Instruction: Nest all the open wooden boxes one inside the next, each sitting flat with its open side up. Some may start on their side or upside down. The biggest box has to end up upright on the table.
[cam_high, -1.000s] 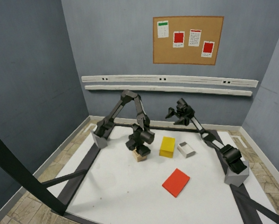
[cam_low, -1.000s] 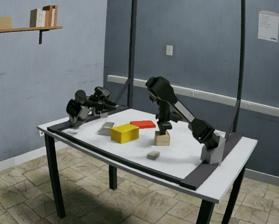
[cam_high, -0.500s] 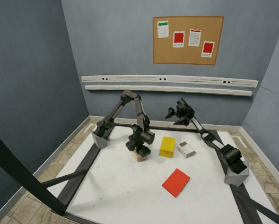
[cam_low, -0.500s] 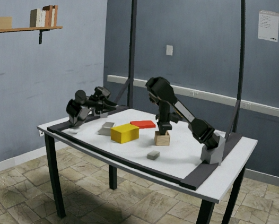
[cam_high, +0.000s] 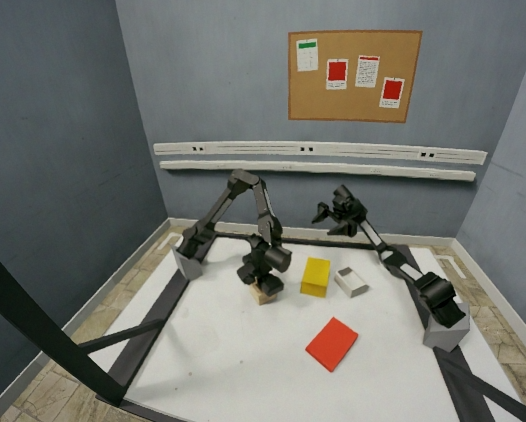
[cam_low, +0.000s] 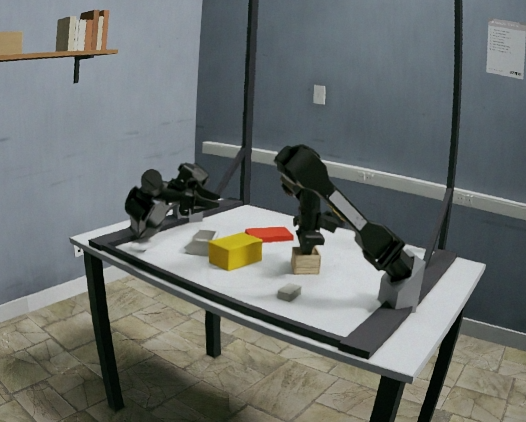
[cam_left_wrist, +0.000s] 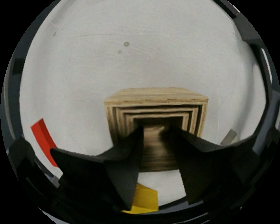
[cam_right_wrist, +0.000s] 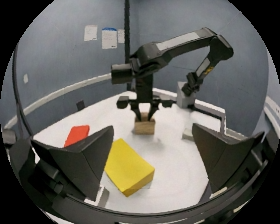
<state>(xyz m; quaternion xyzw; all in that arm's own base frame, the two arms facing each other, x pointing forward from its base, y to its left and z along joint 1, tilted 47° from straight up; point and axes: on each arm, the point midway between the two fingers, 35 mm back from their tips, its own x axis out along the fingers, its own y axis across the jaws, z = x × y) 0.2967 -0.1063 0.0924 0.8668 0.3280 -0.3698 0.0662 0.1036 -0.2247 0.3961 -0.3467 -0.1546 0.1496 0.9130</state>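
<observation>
A stack of nested wooden boxes (cam_high: 263, 297) (cam_low: 306, 262) (cam_left_wrist: 155, 106) (cam_right_wrist: 144, 128) stands upright on the white table, open sides up. In the left wrist view I see several plywood rims, one inside the other. My left gripper (cam_high: 261, 286) (cam_low: 306, 248) (cam_left_wrist: 156, 130) (cam_right_wrist: 144, 121) reaches straight down into the stack. It is shut on the innermost wooden box, which sits low inside the others. My right gripper (cam_high: 324, 224) (cam_low: 207, 200) (cam_right_wrist: 154, 129) is open and empty. It hovers high near the table's back edge, away from the boxes.
A yellow block (cam_high: 316, 276) (cam_low: 235, 250) (cam_right_wrist: 129, 167) stands beside the stack. A grey open tray (cam_high: 351, 281) (cam_low: 200, 241) lies past it. A flat red slab (cam_high: 332, 343) (cam_low: 269, 233) (cam_right_wrist: 76, 135) lies nearer the front in the top view. A small grey block (cam_low: 289, 292) (cam_right_wrist: 187, 134) lies near the stack.
</observation>
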